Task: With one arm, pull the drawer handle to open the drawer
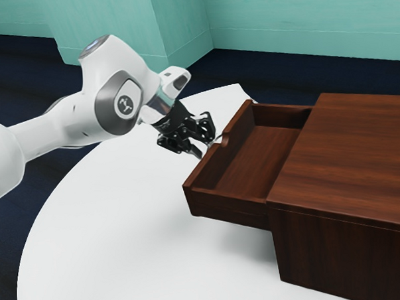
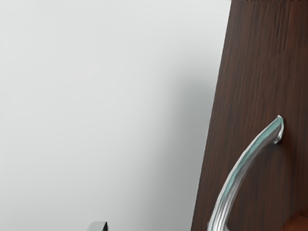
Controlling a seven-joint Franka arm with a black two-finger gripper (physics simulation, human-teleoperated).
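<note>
Possibly the handle is being lost: the gripper's state cannot be told, and the drawer is standing well out.

Side camera overlooks table; wrist camera nears their shared drawer front.

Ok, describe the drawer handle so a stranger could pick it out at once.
Find the dark wooden cabinet on the white table, at the exterior view's right. Its drawer stands pulled out toward the arm, with the handle on its front panel, by the black claw. It is a curved silvery bar, the only metal on brown wood.
</note>
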